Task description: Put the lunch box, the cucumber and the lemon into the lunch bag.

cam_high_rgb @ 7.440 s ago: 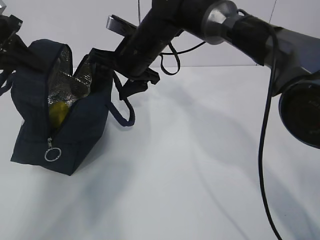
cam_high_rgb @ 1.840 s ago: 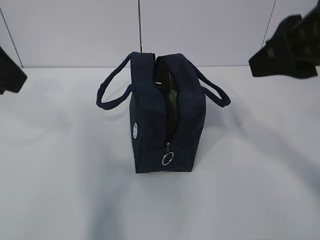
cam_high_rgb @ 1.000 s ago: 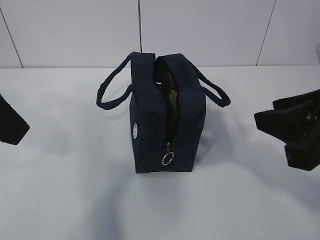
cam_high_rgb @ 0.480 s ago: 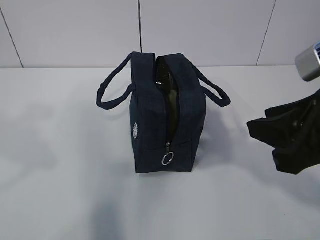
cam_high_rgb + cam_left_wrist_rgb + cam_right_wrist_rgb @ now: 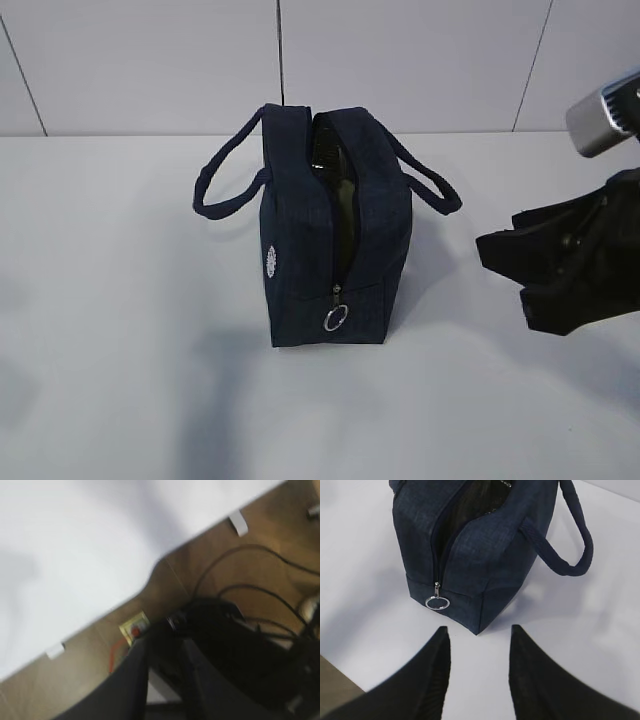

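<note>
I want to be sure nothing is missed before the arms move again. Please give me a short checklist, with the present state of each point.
1. Lunch bag stands upright on the table: ok.
2. Zipper ring pull at the lower end, top slit open: ok.
3. Lunch box, cucumber and lemon inside: cannot tell, the interior is too dark.
4. Right gripper empty, jaws apart, clear of the bag: ok.
5. Left gripper empty, beyond the table edge: ok.
</note>
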Tool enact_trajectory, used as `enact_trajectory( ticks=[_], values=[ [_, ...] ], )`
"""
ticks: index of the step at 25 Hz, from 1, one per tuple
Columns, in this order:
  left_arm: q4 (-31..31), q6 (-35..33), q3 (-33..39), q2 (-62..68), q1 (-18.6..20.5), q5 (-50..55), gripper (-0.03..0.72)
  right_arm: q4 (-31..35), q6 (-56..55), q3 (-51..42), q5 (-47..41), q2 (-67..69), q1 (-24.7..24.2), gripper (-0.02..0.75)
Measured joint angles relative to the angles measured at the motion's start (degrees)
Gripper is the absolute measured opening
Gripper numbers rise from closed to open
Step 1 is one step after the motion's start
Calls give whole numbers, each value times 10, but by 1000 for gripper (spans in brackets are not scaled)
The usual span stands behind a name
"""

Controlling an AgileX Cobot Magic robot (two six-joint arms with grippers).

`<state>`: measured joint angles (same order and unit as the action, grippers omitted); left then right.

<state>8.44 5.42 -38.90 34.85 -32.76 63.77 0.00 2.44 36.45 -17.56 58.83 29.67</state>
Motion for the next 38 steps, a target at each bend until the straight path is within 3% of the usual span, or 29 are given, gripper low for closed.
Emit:
enact_trajectory(
  ticks=[12, 20, 27, 32, 38],
  values=[
    [-57, 0, 47, -11, 0, -121, 135, 89, 3, 0, 24, 37, 0, 296],
    [-84, 0, 47, -10, 0, -200, 151, 94, 8, -101, 237, 65, 7, 296],
    [-84, 1, 47, -6, 0, -260, 155, 91, 5, -146, 291, 68, 7, 297],
    [-92, 1, 47, 25, 0, -288, 159, 8, -15, -146, 341, 127, 7, 296],
    [-99, 1, 47, 58, 0, -306, 164, -131, -49, -146, 472, 228, 7, 296]
  ],
)
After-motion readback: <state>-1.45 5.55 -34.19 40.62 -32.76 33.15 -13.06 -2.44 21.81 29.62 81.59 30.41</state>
